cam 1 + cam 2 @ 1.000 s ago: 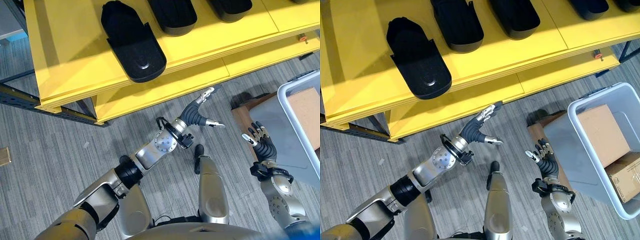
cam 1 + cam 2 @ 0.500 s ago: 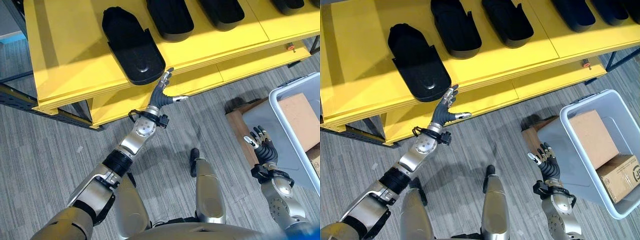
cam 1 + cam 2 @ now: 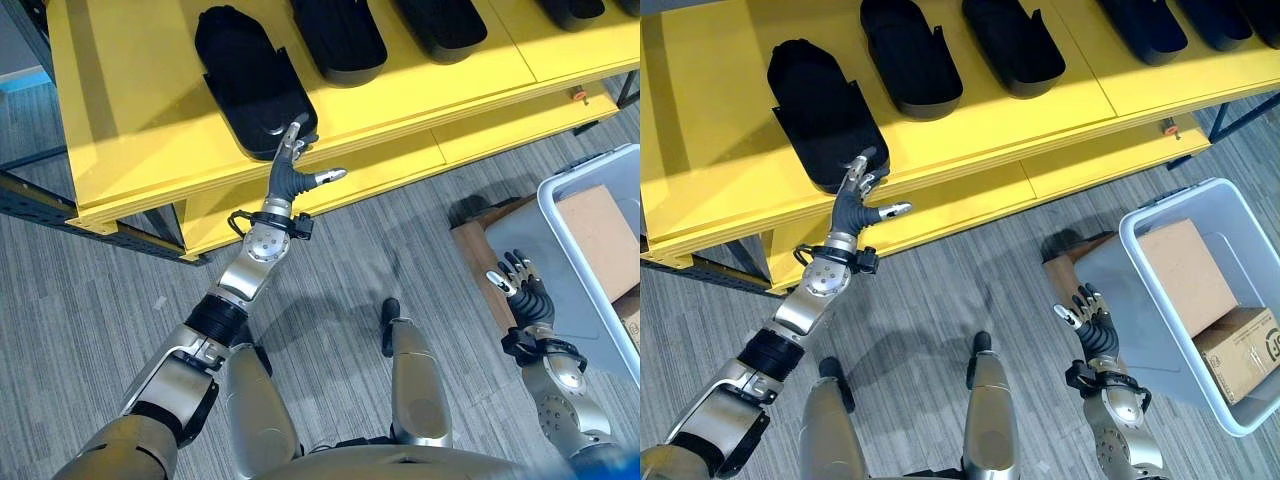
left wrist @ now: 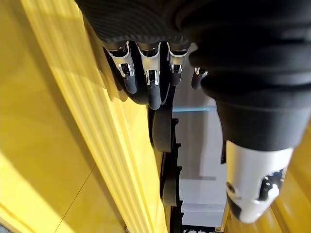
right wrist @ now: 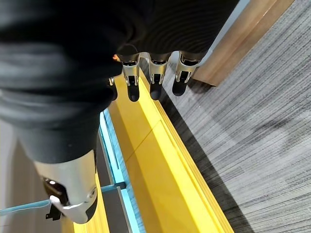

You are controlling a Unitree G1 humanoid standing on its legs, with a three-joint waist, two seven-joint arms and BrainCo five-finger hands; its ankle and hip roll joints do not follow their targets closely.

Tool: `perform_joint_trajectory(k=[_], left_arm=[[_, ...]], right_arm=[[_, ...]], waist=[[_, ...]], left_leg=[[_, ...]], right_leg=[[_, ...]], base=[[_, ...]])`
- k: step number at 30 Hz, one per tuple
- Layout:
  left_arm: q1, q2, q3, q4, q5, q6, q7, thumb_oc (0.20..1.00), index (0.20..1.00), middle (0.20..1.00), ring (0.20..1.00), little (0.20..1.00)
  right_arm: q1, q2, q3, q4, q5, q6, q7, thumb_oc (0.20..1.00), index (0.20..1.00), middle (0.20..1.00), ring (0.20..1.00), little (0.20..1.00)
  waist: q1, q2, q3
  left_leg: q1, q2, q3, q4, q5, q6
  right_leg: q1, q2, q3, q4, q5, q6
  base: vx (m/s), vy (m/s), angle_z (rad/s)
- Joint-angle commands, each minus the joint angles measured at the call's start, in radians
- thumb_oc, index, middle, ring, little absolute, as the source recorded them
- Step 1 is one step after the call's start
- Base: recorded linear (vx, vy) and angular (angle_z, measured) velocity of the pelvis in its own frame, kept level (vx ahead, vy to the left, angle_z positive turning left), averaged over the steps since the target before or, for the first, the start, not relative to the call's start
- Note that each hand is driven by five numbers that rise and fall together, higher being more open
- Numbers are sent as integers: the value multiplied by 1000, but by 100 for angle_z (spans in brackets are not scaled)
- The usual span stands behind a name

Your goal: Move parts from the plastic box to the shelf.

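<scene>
**Left robot hand at the front edge of the shelf, touching the nearest black part**

The left robot hand (image 3: pixel 855 200) is stretched far forward, up at the front edge of the yellow shelf (image 3: pixel 720 190). Its fingers are straight and spread, thumb sticking out to the side, and the fingertips (image 3: pixel 291 139) rest against the near end of the black part (image 3: pixel 820 115) that lies closest to the shelf's left end. Nothing is pinched or gripped; the fingers only touch it. From the wrist camera the fingers (image 4: pixel 151 82) hang in a relaxed row beside the yellow edge, with the row of dark parts running away behind them.

More black parts (image 3: pixel 908 55) sit side by side along the top of the shelf, each one apart from its neighbour, all lying lengthwise front to back.

Down on the right, the right robot hand (image 3: pixel 1088 318) hangs low over the grey carpet floor (image 3: pixel 940 290), fingers relaxed and slightly fanned, holding nothing. It sits just beside the near wall of the plastic box (image 3: pixel 1140 330). Inside that pale box are two cardboard cartons (image 3: pixel 1185 270), one larger and one smaller, toward the right. A brown panel (image 3: pixel 1065 265) stands against the box's left side.
</scene>
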State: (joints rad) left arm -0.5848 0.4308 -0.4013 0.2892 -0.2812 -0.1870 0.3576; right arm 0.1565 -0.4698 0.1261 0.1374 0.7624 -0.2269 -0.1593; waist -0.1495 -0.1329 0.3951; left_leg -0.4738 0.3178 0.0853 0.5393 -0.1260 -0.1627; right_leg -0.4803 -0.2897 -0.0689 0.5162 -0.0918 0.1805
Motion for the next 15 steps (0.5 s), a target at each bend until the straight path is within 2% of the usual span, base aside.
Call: perform_joint_trajectory(k=[1, 3, 4, 5, 6, 7, 15], left_arm=[[-86, 26, 6, 84, 44, -59, 27, 1000, 1000, 1000, 1000, 1000], [-112, 47, 12, 115, 67, -53, 40, 1000, 1000, 1000, 1000, 1000], [-127, 62, 21, 143, 77, -48, 52, 1000, 1000, 1000, 1000, 1000], [-129, 63, 21, 143, 77, -48, 52, 1000, 1000, 1000, 1000, 1000], [-133, 67, 23, 148, 76, -50, 53, 1000, 1000, 1000, 1000, 1000], [-138, 70, 24, 158, 79, -50, 55, 1000, 1000, 1000, 1000, 1000], [-200, 99, 19, 265, 85, -41, 72, 1000, 1000, 1000, 1000, 1000]], right_arm=[[15, 3, -45, -8, 20, -49, 11, 1000, 1000, 1000, 1000, 1000], [21, -1, -50, -5, 19, -48, 19, 1000, 1000, 1000, 1000, 1000], [24, -3, -51, -1, 15, -47, 24, 1000, 1000, 1000, 1000, 1000], [22, -3, -52, -1, 15, -47, 24, 1000, 1000, 1000, 1000, 1000], [23, -3, -54, 1, 16, -47, 25, 1000, 1000, 1000, 1000, 1000], [27, -4, -55, 1, 16, -46, 27, 1000, 1000, 1000, 1000, 1000], [32, -9, -58, 12, 21, -43, 39, 1000, 1000, 1000, 1000, 1000]], waist=[[-11, 18, -56], [-15, 17, -63], [-17, 18, -66], [-17, 17, -67], [-18, 18, -68], [-19, 18, -69], [-30, 19, -82]], left_leg=[[-36, 1, 18, -69, 131, 25], [-40, 1, 19, -67, 131, 23], [-28, 7, 20, -59, 107, 14], [-40, 4, 21, -67, 131, 21], [-42, 5, 21, -66, 131, 21], [-29, 7, 20, -58, 106, 13], [-35, 10, 22, -56, 109, 9]], right_leg=[[-14, 28, 45, 14, 65, -24], [-19, 29, 49, 13, 68, -22], [-12, 30, 50, 21, 48, -17], [-24, 31, 51, 12, 71, -21], [-28, 31, 53, 13, 71, -20], [-16, 31, 53, 22, 48, -17], [-27, 34, 59, 25, 49, -14]], base=[[3, 31, -4], [39, 28, -4], [0, 0, 0], [1, 14, -4], [2, 4, -6], [69, 6, -8], [9, 2, -1]])
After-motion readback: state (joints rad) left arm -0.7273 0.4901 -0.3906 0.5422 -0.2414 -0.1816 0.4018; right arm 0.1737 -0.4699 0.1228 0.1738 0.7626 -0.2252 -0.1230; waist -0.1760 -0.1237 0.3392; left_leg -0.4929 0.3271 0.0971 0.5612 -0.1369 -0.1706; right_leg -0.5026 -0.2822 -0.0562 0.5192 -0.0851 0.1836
